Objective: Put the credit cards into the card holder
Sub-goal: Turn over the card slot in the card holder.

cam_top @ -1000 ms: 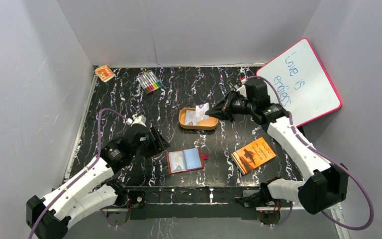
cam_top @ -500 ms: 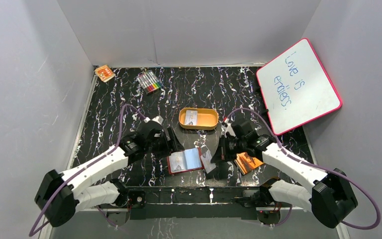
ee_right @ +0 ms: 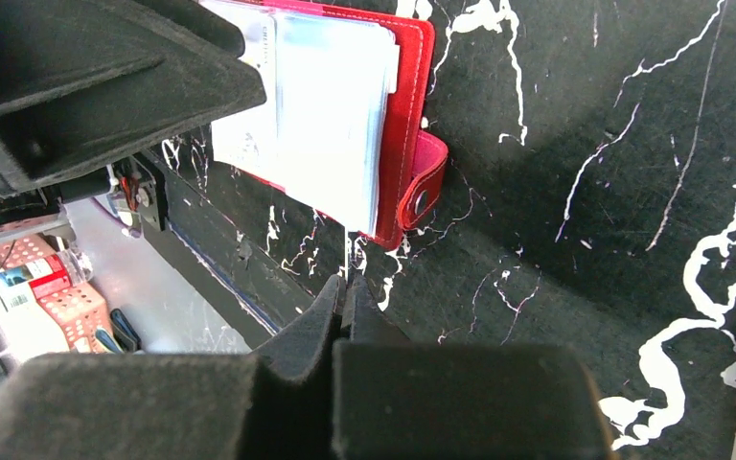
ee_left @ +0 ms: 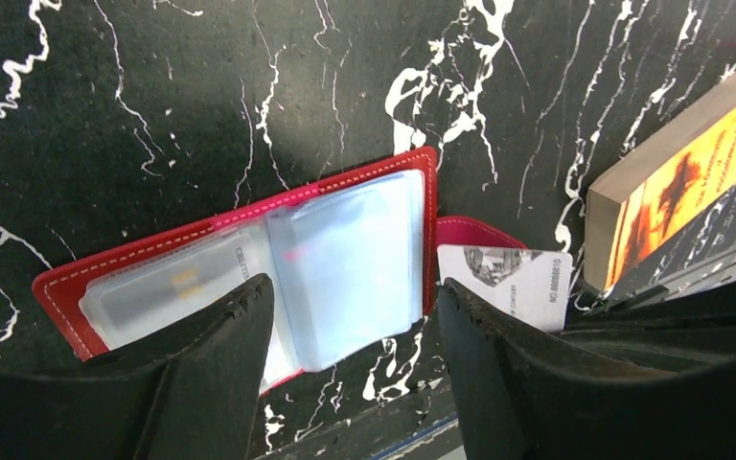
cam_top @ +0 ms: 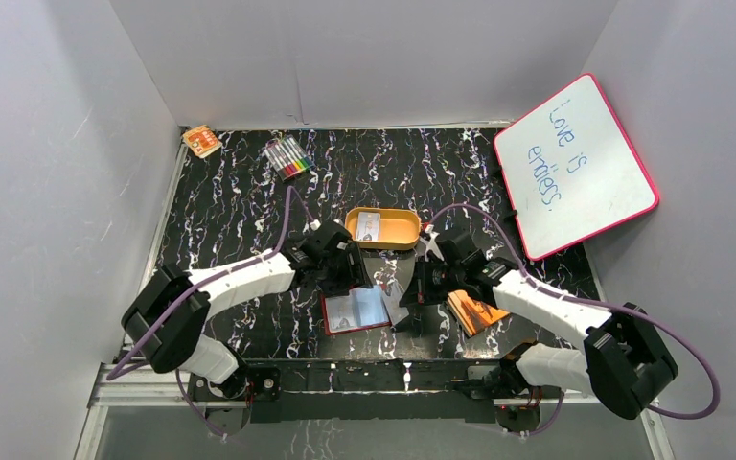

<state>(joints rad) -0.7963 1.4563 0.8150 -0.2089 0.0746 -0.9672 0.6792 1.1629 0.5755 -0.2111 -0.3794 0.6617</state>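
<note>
- Pinching one card [ee_left: 506,278] in the right gripper [ee_right: 347,290], jaws pressed together on it, with the card held on edge.
- Holding that card just off the tab side of the holder [ee_left: 345,244], near the tab and not yet in any pocket.
- Spreading the left gripper [ee_left: 353,292] with jaws apart and nothing between them, over the holder's far edge. Impossible to tell whether the fingers [ee_left: 235,335] press on it.
- Lying open and flat on the table [cam_top: 249,192], the holder shows clear pockets up; the page on the tab side looks slightly lifted.
- Beyond the holder's far edge, a tin [cam_top: 401,230] with a second card [cam_top: 369,226] inside, not yet dealt with.
- Past the held card, on the tab side, a booklet [ee_left: 680,187].
- Likely trouble:
  - snagging the card's corner on a pocket lip and bending it or twisting it in the grip
  - pushing the holder across the table if it is not pinned down
  - flipping the loose page shut
  - knocking the two grippers together, working this close
</note>
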